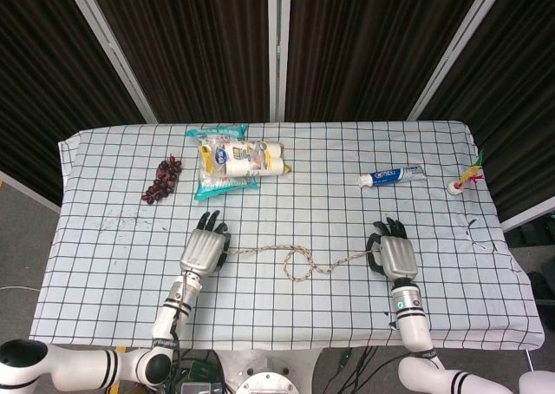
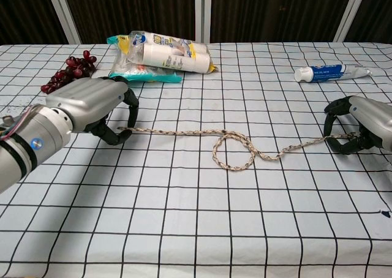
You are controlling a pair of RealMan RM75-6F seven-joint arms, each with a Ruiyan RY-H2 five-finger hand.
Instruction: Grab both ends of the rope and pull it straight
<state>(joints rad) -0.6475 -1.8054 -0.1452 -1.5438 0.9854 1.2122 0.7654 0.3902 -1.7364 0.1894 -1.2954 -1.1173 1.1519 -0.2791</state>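
Checkered tabletop point(image 1: 264, 136) at frame centre: left robot hand point(image 2: 92, 103) and right robot hand point(image 2: 361, 123), both palm-down with fingers curled, pinch the rope point(image 2: 233, 146) ends, loop mid-span.

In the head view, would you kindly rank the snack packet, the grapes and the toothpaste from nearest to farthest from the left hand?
From the left hand:
1. Snack packet, behind it, slightly to the right.
2. Grapes, behind it to the left; close to the packet's distance, so this order is tentative.
3. Toothpaste, far across on the right side.
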